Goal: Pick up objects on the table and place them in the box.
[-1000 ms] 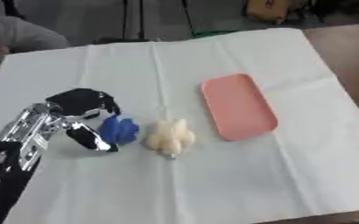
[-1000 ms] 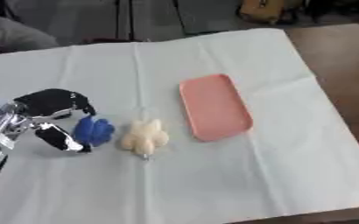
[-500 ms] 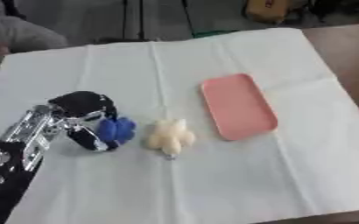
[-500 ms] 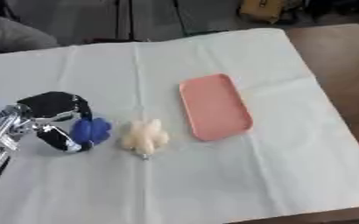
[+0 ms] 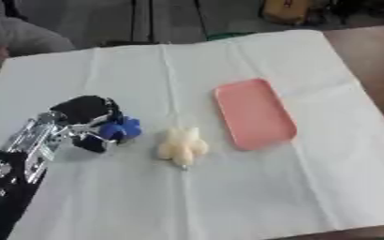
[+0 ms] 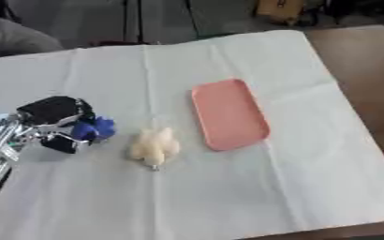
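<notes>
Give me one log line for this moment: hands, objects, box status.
left hand: shut on blue object | right hand: not in view | cream object: on cloth, untouched | pink tray: empty

You've got a white cloth with fold creases spread over a brown wooden tabletop; bare wood shows along the right edge and at the near right corner. Beyond the far edge the grey floor is dim. Dark thin upright legs of some furniture stand there. A yellow-brown boxy object sits past the far right corner. Light is soft and even, no hard shadows.
</notes>
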